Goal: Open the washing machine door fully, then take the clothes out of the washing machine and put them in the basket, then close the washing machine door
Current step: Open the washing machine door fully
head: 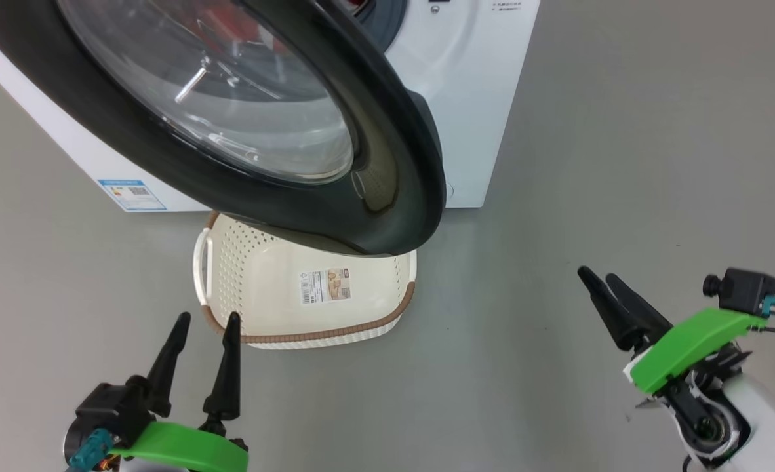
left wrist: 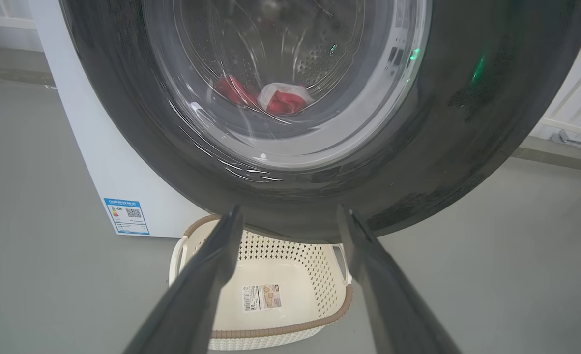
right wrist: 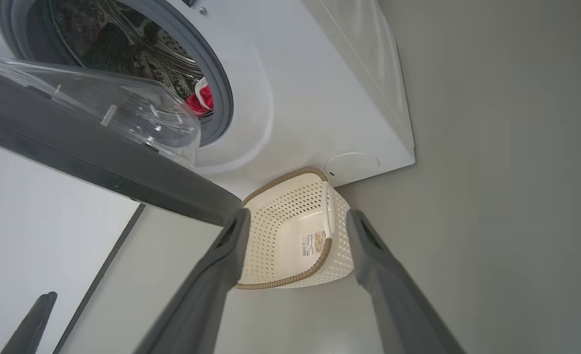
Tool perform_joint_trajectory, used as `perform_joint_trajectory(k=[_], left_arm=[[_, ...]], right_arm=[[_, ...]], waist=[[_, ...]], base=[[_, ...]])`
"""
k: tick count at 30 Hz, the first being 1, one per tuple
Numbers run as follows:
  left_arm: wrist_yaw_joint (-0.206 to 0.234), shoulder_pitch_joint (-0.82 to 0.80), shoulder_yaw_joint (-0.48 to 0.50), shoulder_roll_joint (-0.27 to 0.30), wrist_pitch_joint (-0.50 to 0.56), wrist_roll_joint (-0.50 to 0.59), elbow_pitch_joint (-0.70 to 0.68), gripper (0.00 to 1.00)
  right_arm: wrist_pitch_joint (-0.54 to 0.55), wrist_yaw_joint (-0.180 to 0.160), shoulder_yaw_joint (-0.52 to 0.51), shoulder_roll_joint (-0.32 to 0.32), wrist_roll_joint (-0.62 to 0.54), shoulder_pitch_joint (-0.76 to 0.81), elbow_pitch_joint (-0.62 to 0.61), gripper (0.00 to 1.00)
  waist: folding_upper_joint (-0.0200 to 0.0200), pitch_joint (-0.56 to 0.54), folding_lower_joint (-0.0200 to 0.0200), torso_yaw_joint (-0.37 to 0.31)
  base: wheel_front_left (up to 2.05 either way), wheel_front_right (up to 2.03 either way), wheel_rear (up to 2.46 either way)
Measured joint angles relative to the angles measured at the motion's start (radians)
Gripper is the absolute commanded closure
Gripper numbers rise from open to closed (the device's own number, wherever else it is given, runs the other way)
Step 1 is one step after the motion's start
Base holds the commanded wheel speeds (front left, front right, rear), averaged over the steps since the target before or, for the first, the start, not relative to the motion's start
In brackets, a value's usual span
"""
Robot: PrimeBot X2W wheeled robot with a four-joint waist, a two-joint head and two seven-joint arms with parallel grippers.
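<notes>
At 7 o'clock, left gripper [head: 208, 318], jaws wide, empty, just short of basket [head: 315, 337]; at 4 o'clock, right gripper [head: 596, 274], jaws wide too, empty, well apart from basket; basket on floor [head: 492, 393] at 6 o'clock, under door [head: 387, 164]; door at 12 o'clock, partly open; clothes [left wrist: 283, 101] inside washer [head: 473, 98] drum, red and white, visible through glass.

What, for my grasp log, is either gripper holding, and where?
Nothing: left gripper and right gripper are open, empty, clear of the washing machine door and basket.
</notes>
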Motion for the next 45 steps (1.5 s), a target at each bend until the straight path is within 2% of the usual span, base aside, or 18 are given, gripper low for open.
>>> perform_joint_trajectory(k=[7,14,21,30,38,45], left_arm=[[0.0,0.0,0.002,0.0,0.0,0.006,0.001,0.0],[0.0,0.001,0.007,0.001,0.0,0.006,0.004,0.0],[0.0,0.001,0.008,0.002,0.0,0.006,0.005,0.0],[0.0,0.0,0.011,0.002,0.0,0.006,0.004,0.0],[0.0,0.0,0.011,0.001,0.0,0.007,0.004,0.0],[0.0,0.0,0.01,0.001,0.0,0.007,0.003,0.0]], right_arm=[[-0.157,0.0,0.116,-0.022,-0.102,0.0,0.062,0.0],[-0.214,0.0,0.181,-0.024,-0.229,-0.021,0.1,0.0],[-0.214,0.0,0.013,0.024,-0.481,-0.019,0.055,0.0],[-0.216,0.0,-0.218,0.122,-0.769,0.103,-0.046,0.0],[-0.219,0.0,-0.371,0.202,-0.897,0.195,-0.152,0.0],[-0.221,0.0,-0.406,0.229,-0.929,0.238,-0.163,0.0]], waist=[[0.0,0.001,0.0,-0.006],[0.0,0.002,0.0,-0.016],[0.0,0.002,0.0,-0.02],[0.0,0.002,0.0001,-0.016],[0.0,-0.001,0.0,-0.01],[0.0,-0.003,0.0,-0.008]], base=[[0.0,0.0,0.0],[0.0,0.0,0.0],[0.0,0.0,0.0],[0.0,0.0,0.0],[0.0,0.0,0.0],[0.0,0.0,0.0]])
